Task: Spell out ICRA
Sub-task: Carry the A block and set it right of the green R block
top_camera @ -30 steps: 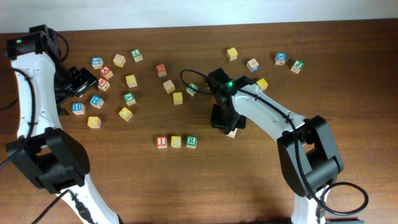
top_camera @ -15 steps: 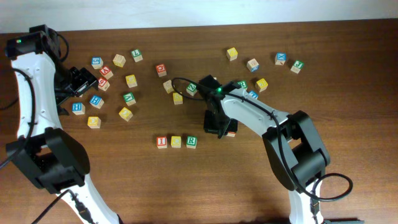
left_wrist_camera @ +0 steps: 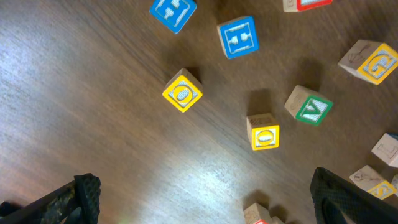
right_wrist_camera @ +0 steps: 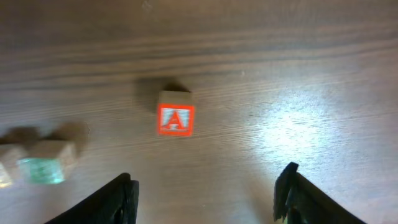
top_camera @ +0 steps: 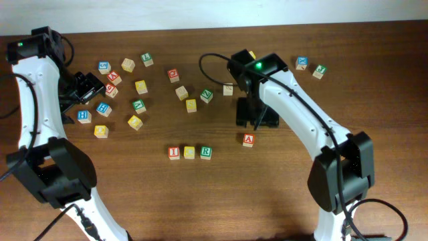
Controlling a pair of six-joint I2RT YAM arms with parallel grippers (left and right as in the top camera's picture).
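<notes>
A block [top_camera: 248, 140] lies right of the row [top_camera: 189, 152], loose blocks [top_camera: 138, 105] beyond.

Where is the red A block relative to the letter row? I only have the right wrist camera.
Observer: From overhead, the red A block lies right of the green R block, with a clear gap between them. It sits slightly farther from the robot than the row.
Operator: What's in the row?
Observer: Three blocks side by side: a red I block, a yellow block whose letter I cannot read, then the R.
Operator: Where's the left arm?
Observer: The left gripper is open, over by the loose blocks on the left side, far from the row.
</notes>
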